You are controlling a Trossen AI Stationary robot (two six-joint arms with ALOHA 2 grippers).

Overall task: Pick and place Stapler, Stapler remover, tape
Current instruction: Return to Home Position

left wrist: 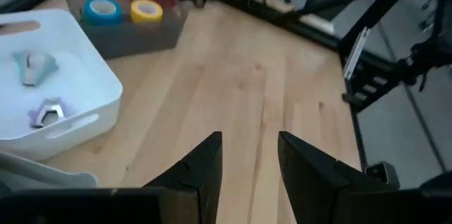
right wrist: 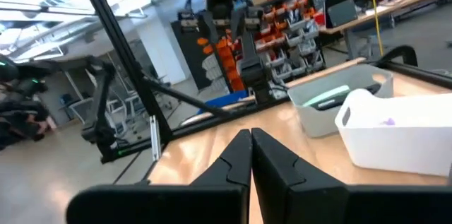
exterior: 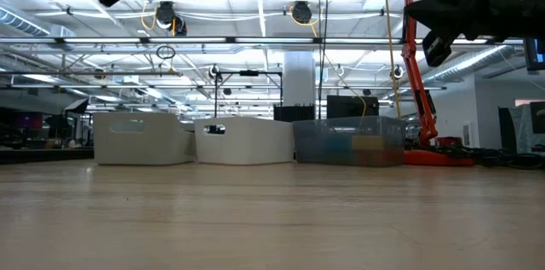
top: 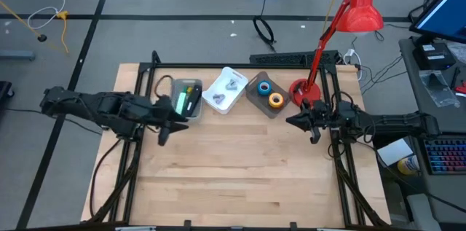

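Hovering left gripper (left wrist: 248,139) spread | right gripper (right wrist: 251,133) pressed together | tape (top: 276,100) in dark bin (top: 253,92) | stapler (top: 191,98) indistinct in grey bin (top: 186,81)

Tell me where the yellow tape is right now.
High view, right of centre: the yellow tape lies in the dark bin beside the blue tape, between the white bin and the red lamp's base.

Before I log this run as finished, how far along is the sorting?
Looks done: stapler in grey bin, staple removers in white bin, blue tape and yellow tape in dark bin. In hand: nothing; left claw open, right claw shut. Left: nothing loose on the table.
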